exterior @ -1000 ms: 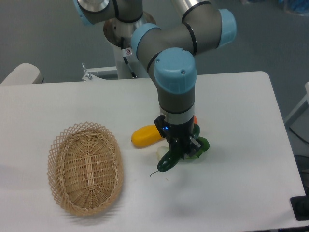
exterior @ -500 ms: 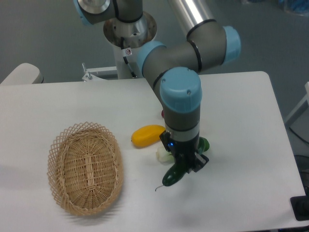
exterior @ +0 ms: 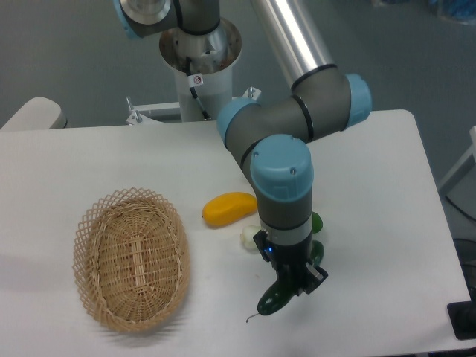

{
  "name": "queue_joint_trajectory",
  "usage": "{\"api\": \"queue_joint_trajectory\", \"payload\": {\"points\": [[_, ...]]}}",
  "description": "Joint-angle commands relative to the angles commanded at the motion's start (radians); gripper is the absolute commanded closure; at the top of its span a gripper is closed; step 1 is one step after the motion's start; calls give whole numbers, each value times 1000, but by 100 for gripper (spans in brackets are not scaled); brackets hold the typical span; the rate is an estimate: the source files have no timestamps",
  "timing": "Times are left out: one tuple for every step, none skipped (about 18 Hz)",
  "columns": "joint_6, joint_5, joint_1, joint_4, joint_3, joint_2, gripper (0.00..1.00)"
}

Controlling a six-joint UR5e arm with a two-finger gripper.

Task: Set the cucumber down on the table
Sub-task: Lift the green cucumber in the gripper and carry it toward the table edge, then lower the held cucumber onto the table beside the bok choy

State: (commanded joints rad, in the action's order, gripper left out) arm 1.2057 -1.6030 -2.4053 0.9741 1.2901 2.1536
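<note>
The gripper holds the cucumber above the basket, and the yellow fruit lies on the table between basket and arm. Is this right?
Not quite. In the camera view the gripper holds the cucumber over the bare table, well to the right of the basket, not above it. The rest holds: the yellow fruit lies on the table between basket and arm.

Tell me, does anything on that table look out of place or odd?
Nothing looks spilled or broken. The gripper holds the cucumber tilted, stem end well above the table. The wicker basket sits empty while a yellow fruit and a leafy vegetable lie beside it.
</note>
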Motion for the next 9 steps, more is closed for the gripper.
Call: {"api": "queue_joint_trajectory", "payload": {"points": [[12, 0, 0, -6, 2, 5, 68], [32, 0, 0, -20, 5, 11, 68], [55, 0, 0, -37, 9, 17, 68], [78, 0, 0, -54, 15, 28, 68], [107, 2, -2, -66, 17, 37, 68], [145, 0, -2, -75, 18, 48, 68], [181, 0, -3, -78, 21, 55, 68], [213, 0, -5, -81, 32, 58, 68], [238, 0, -5, -92, 43, 60, 68]]}}
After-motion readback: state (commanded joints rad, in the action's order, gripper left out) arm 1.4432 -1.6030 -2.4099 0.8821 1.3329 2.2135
